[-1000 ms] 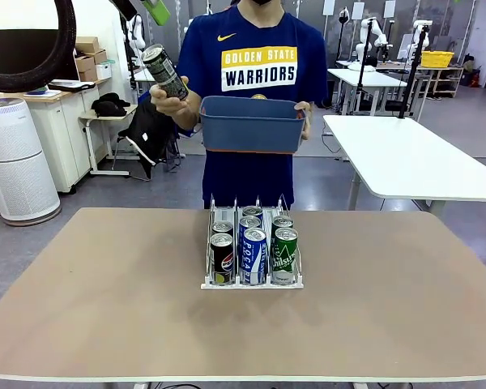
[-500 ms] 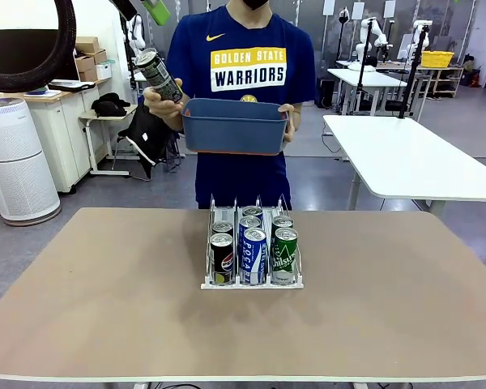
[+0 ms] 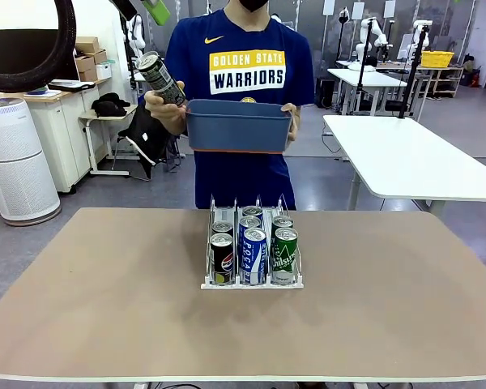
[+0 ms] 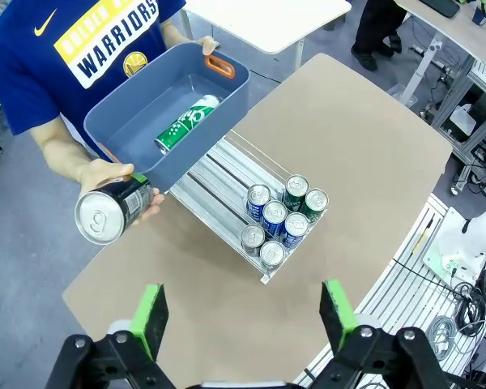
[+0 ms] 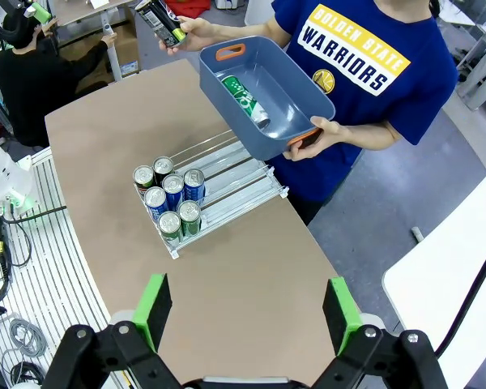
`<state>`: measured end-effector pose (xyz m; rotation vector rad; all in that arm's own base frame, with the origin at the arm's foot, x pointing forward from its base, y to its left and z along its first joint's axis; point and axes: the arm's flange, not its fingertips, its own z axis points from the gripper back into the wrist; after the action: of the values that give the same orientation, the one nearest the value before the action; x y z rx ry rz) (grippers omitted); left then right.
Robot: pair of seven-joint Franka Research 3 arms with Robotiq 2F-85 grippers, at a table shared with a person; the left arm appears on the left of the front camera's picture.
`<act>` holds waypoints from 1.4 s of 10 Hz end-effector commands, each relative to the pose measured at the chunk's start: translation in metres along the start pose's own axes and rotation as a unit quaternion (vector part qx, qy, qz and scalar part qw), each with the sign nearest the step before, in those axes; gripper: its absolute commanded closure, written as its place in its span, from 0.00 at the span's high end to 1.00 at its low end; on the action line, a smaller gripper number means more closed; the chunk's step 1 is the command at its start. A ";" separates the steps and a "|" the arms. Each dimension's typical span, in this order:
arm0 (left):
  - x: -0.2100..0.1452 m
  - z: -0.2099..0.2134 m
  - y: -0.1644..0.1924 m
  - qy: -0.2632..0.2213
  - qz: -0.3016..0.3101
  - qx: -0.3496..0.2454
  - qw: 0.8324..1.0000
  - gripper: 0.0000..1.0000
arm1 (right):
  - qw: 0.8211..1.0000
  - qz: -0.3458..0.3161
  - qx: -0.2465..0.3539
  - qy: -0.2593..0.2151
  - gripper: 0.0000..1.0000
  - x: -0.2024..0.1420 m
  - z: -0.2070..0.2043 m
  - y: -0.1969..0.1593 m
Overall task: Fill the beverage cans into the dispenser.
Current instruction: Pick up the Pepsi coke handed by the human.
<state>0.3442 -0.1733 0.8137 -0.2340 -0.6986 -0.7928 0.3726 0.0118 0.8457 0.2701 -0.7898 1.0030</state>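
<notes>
Left claw (image 4: 245, 316): I read it as released and empty, high above the bench (image 3: 105, 300). Over the last second the person's hand (image 3: 168, 109) has held the black can (image 3: 160, 77) at about the same height. The tub (image 3: 239, 130) has stayed about as high too, and a green can (image 4: 186, 134) lies inside. The dispenser (image 3: 251, 284) keeps its seven cans (image 3: 253, 251), three in the middle lane and two in each outer lane, at the front. Right claw (image 5: 247, 312): likewise released. Judgement: hand-over pending, and neither loose can is near my claws.
</notes>
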 end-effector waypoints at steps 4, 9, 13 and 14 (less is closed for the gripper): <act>0.000 0.001 0.001 0.000 0.002 0.002 1.000 1.00 | 1.000 0.000 0.001 -0.002 1.00 0.000 0.000 0.000; 0.002 -0.010 0.006 0.030 -0.014 -0.005 0.999 1.00 | 1.000 0.000 0.001 -0.002 1.00 0.000 0.000 0.000; 0.000 -0.049 0.033 0.065 -0.058 -0.009 0.996 1.00 | 1.000 0.000 0.001 -0.002 1.00 0.000 0.000 0.000; -0.004 -0.054 0.036 0.069 -0.074 -0.011 0.995 1.00 | 1.000 0.000 0.001 -0.002 1.00 0.000 0.000 0.000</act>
<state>0.3963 -0.1770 0.7694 -0.1780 -0.5868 -0.9126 0.3726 0.0118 0.8458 0.2700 -0.7900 1.0031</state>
